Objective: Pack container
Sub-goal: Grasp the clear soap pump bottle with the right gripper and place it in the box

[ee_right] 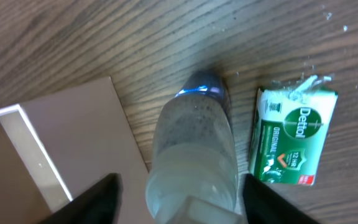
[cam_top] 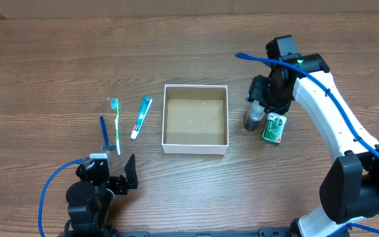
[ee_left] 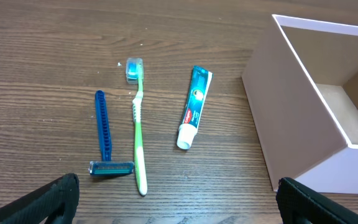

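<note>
**Container**: square, open-topped box in mid-counter, mouth facing up. It has thin white walls and a matt brown cardboard floor. No long axis; its sides run square to the counter's edges.

**Counter**: brown wood grain.

**Left of the container, lying roughly parallel:**
- toothpaste tube, teal, white cap
- toothbrush, green handle
- razor, blue ribbed handle

**Right of the container:**
- bottle, translucent plastic, pale cap
- soap packet, green and white, just beside the bottle

**Left pincer**: fingers wide apart, holding nothing, near the razor's end of the row.

**Right pincer**: fingers apart, one on each side of the bottle.
</note>
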Controlling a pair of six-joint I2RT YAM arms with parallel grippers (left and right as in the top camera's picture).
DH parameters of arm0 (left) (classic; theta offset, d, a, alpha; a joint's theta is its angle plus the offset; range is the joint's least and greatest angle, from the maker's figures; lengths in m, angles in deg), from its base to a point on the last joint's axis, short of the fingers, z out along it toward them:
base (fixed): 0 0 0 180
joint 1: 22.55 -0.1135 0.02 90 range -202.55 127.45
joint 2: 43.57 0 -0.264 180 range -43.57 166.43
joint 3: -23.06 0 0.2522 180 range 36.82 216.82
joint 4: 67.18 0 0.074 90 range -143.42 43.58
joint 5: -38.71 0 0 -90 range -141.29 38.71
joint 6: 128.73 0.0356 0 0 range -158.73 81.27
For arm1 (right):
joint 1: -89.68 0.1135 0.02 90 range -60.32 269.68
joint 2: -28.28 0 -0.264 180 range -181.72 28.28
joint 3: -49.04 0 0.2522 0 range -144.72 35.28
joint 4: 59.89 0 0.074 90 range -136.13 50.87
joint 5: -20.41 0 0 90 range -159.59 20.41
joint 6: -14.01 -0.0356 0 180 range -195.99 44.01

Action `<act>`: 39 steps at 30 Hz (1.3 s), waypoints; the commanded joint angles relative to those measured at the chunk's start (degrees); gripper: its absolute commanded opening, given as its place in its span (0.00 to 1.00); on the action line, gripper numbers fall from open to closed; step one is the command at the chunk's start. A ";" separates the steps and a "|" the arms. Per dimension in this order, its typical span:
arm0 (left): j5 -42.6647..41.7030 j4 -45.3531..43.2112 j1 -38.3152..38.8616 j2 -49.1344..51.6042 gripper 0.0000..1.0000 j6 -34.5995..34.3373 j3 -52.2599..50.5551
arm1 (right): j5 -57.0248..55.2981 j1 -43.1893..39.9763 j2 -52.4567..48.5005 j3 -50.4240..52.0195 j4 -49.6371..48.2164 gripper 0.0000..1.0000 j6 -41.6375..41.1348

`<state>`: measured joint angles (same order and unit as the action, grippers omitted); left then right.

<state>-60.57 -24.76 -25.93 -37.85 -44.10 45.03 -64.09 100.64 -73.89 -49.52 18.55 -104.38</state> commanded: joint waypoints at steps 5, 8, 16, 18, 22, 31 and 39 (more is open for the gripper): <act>-0.83 -0.20 0.24 -0.59 1.00 0.68 -0.22 | -1.38 0.07 0.76 -0.74 0.22 0.50 -0.59; -0.83 -0.20 0.24 -0.59 1.00 0.68 -0.22 | -4.35 0.09 0.76 -0.74 1.77 0.59 -0.55; -0.83 -0.20 0.24 -0.59 1.00 0.70 -0.22 | -5.42 0.24 2.29 -0.85 2.16 0.33 0.31; -0.83 -0.20 0.24 -0.59 1.00 0.68 -0.22 | -5.88 0.24 5.57 -1.51 2.64 0.34 0.33; -0.83 -0.20 0.24 -0.59 1.00 0.68 -0.22 | -5.86 1.75 13.40 -7.48 8.07 0.34 0.98; -0.83 -0.20 0.24 -0.59 1.00 0.68 -0.22 | -5.90 20.37 19.56 -11.02 4.83 0.40 3.28; -0.83 -0.20 0.24 -0.59 1.00 0.70 -0.22 | -7.50 19.85 1.62 -9.01 -0.92 0.41 3.26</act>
<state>-60.57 -24.78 -25.93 -37.85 -44.10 45.03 -70.10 121.36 -69.06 -58.28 19.41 -101.38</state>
